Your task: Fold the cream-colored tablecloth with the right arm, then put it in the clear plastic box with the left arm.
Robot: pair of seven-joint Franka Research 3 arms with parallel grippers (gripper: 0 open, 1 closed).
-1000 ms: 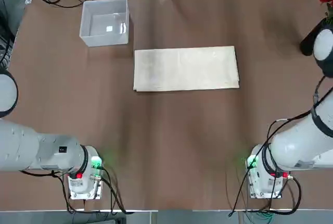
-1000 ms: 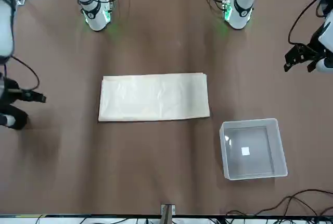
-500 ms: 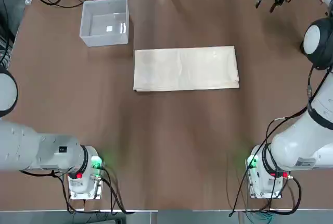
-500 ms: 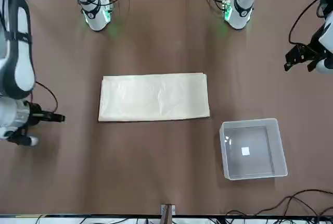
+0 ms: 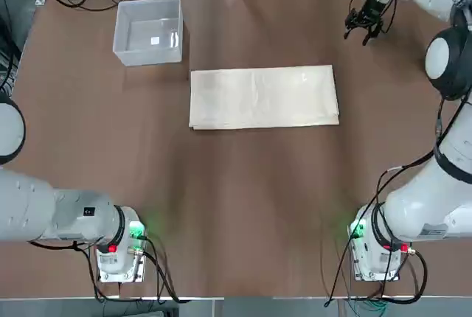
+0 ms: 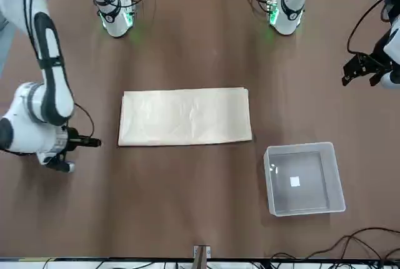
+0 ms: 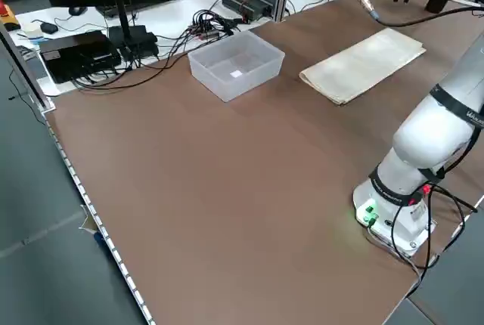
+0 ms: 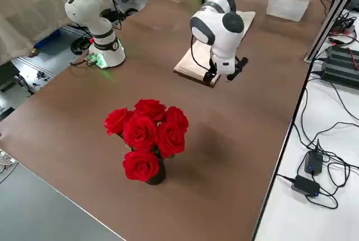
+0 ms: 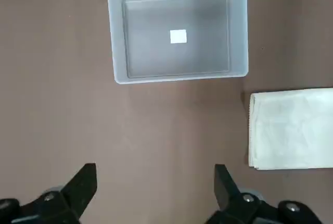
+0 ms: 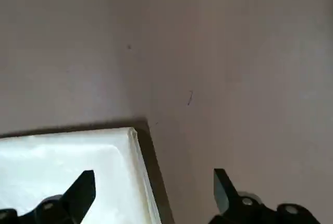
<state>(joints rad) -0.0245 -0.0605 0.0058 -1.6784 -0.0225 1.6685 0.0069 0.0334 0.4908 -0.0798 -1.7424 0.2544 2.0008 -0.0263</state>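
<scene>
Cream-colored tablecloth lies flat, folded, mid worktop. Clear plastic box near far-left corner. Right claw wide open, empty, above cloth's far-right corner. Left claw open, empty, by left edge.

A robotics lab: brown table edged by cables, power adapters, monitors.

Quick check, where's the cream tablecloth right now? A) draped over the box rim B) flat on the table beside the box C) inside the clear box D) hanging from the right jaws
B: the cream tablecloth lies flat on the table, apart from the clear plastic box, which holds only its white label; the right gripper, jaws open, holds nothing.
</scene>
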